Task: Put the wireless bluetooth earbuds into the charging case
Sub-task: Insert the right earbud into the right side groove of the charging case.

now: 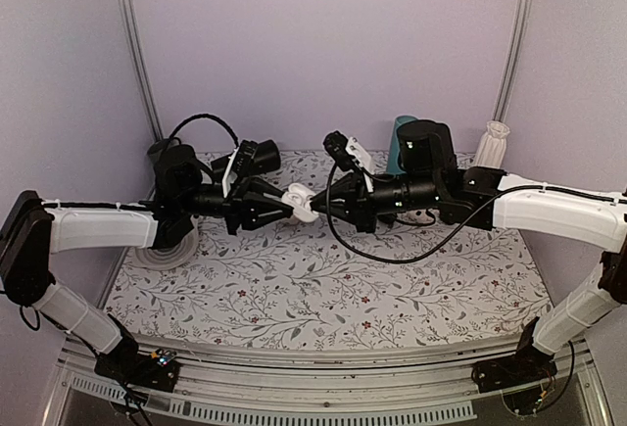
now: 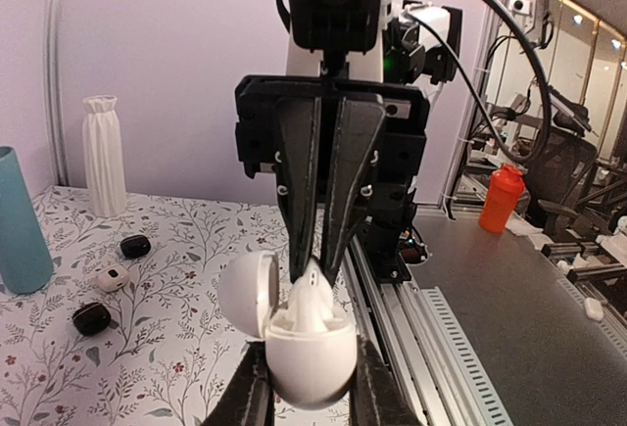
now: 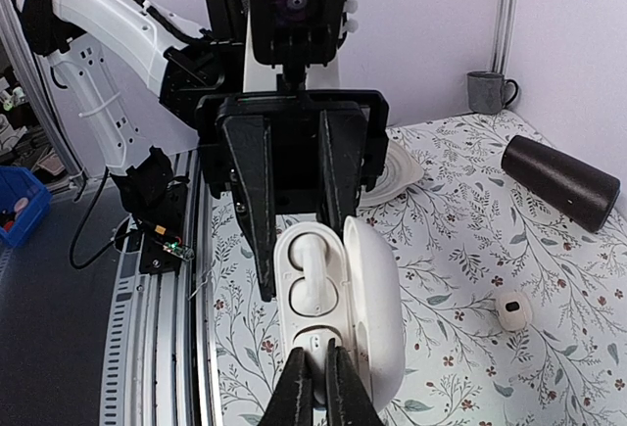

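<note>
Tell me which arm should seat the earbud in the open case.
Right. The right gripper is shut on the earbud, whose stem sits in a socket of the open charging case. The left gripper is occupied clamping the case body, so it can only hold it steady.

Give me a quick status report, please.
Left gripper shut on charging case, lid open. Right gripper shut on earbud at case slot. Path unobstructed.
</note>
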Robot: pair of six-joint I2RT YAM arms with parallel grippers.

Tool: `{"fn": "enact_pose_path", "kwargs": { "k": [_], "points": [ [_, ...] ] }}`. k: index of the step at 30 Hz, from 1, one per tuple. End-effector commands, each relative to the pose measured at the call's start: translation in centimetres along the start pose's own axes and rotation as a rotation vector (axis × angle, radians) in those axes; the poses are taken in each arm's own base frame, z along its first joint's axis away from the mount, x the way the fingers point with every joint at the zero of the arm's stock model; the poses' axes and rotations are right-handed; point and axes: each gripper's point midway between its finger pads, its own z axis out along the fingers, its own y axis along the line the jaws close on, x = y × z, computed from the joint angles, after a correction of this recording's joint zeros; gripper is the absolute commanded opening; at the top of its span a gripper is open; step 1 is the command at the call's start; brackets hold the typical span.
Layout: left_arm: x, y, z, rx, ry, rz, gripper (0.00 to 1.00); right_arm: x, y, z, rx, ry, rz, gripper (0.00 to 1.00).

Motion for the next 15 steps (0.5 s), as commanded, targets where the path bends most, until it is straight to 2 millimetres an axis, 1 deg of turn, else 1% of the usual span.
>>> {"fn": "enact_pose_path", "kwargs": {
  "k": [1, 2, 8, 10, 15],
  "points": [
    [-2.58, -0.82, -0.06, -0.015, -0.06, 0.094, 0.0, 0.67, 0.37, 0.91, -0.014, 0.027, 0.021, 0.05],
    [-2.64, -0.91, -0.1, -0.012, -0.065, 0.094, 0.0, 0.04, 0.44, 0.92, -0.014, 0.016, 0.016, 0.05],
    [-3.2, -1.52, -0.38, 0.002, -0.11, 0.093, 0.0, 0.21, 0.13, 1.27, 0.0, 0.02, 0.02, 0.05],
    [-3.14, -1.44, -0.44, -0.005, -0.113, 0.091, 0.0, 0.17, 0.02, 1.2, 0.008, 0.02, 0.02, 0.09],
    [-3.1, -1.38, -0.47, -0.016, -0.114, 0.094, 0.0, 0.04, -0.15, 0.98, 0.023, 0.021, 0.016, 0.13]
  ]
}}
